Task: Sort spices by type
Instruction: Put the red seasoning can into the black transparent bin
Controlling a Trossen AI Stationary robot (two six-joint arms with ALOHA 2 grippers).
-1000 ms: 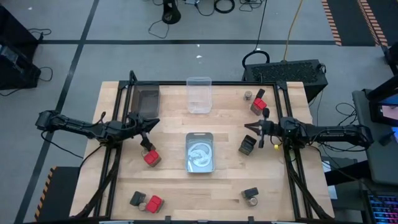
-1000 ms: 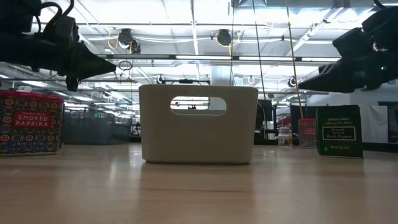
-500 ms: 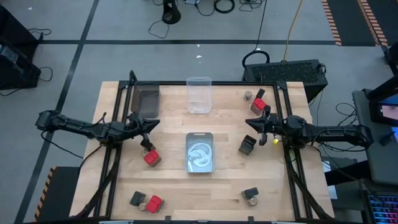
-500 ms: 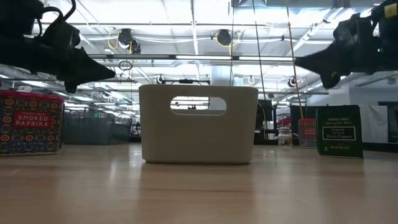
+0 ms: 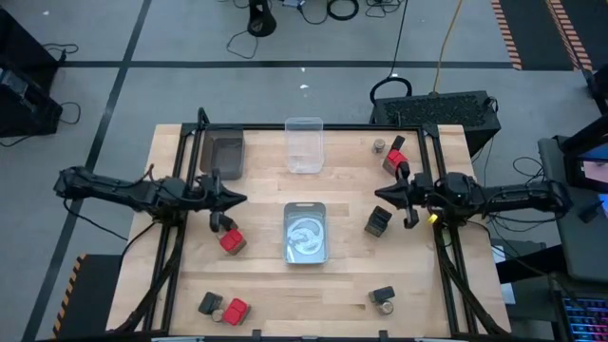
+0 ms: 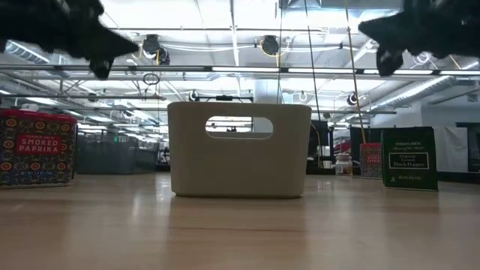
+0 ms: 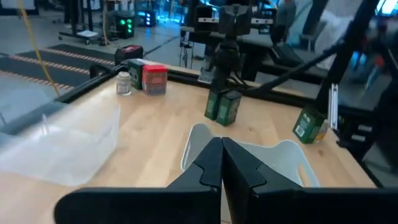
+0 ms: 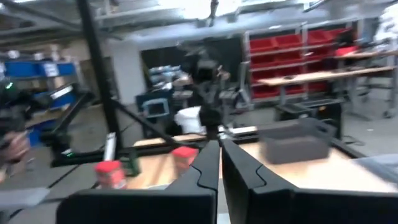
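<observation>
1. The spices are sitting untouched and scattered in mixed clusters: a red box (image 5: 231,240) with a round jar touching it at about 8 o'clock from the silvery tin (image 5: 306,232), a black box (image 5: 378,221) at 3 o'clock from the tin, a red box, jar and dark box (image 5: 391,154) bunched at the table's 1 o'clock corner, a trio (image 5: 222,307) at 7 o'clock, and a black box with a jar (image 5: 383,296) at 5 o'clock.
2. Since a second ago no container is shifting; only your arms are changing. The low view is showing both grippers climbing toward the top of the frame, so you are lifting away, not closing in, and the sorting is looking barely begun.
3. Your left gripper (image 5: 228,200) is hovering empty just at 11 o'clock of the red box, fingers (image 7: 209,167) pressed together, pointing across toward the tin.
4. Your right gripper (image 5: 385,193) is rising, hanging above and at 12 o'clock of the black box, jaws likewise closed on nothing.
5. The clear bin (image 5: 304,144) at 12 o'clock and the dark tray (image 5: 223,152) at 10 o'clock are holding nothing yet.
</observation>
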